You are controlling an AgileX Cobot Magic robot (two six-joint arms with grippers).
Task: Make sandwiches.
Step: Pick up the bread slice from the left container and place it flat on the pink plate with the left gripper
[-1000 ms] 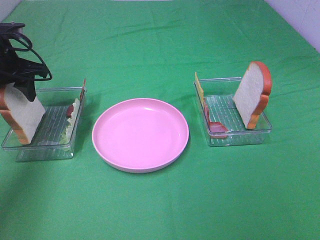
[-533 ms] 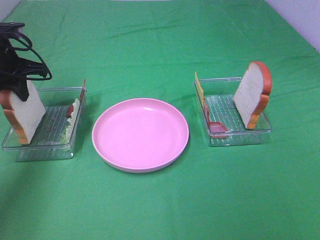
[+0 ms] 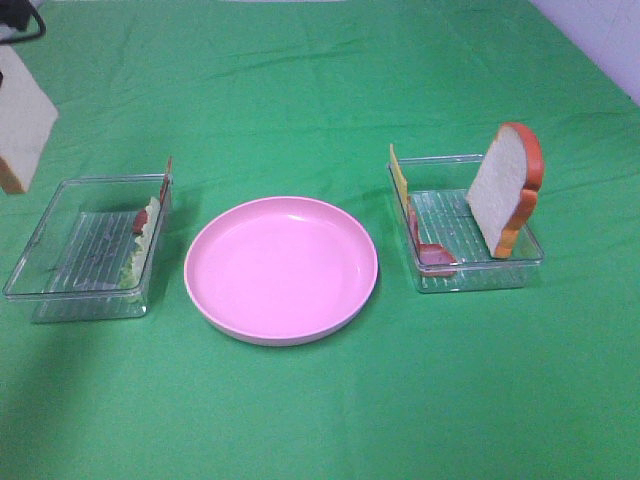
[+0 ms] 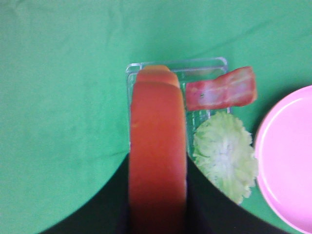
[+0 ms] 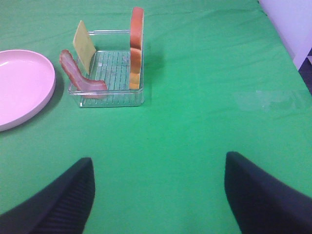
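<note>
My left gripper is shut on a white bread slice with an orange-brown crust and holds it high above the left clear tray. Only a black corner of that gripper shows at the top left of the exterior high view. Pale green lettuce and a bacon strip lean on that tray's right wall. The right tray holds an upright bread slice, a cheese square and bacon. My right gripper is open and empty, well short of that tray.
A round pink plate lies between the two trays on the green cloth, and its edge shows in both wrist views. A pale wall runs past the table's far right corner.
My left gripper has lifted the bread slice up out of the left tray, towards the upper left of the exterior high view. The right tray and the plate have not moved.
</note>
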